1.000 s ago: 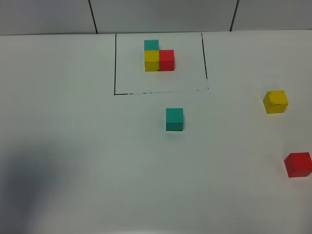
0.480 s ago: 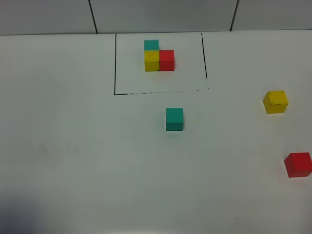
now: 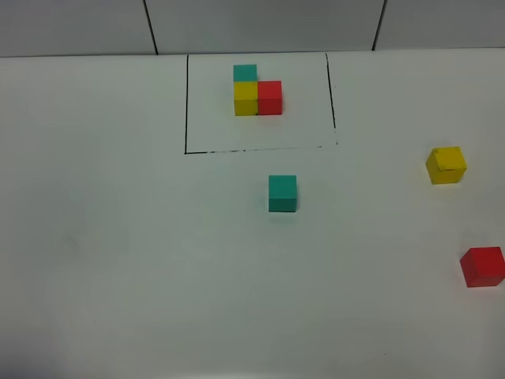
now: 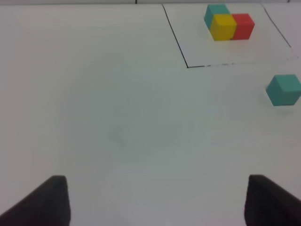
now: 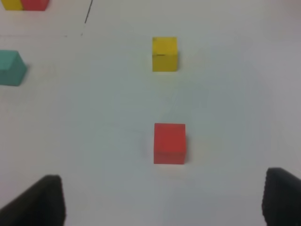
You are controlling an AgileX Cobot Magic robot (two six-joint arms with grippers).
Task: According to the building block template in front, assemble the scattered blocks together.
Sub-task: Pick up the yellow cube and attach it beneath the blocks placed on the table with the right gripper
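Plain white desk, grey wall panels behind. Your left gripper is spread wide over bare desk, gripping nothing. Your right gripper is spread too and empty, with the red cube ahead of its tips and the yellow cube beyond that. Only the wrist views catch the grippers. The high view gives you the template inside its black outline at the back, the teal cube just in front of the outline, and yellow and red well off to the right.
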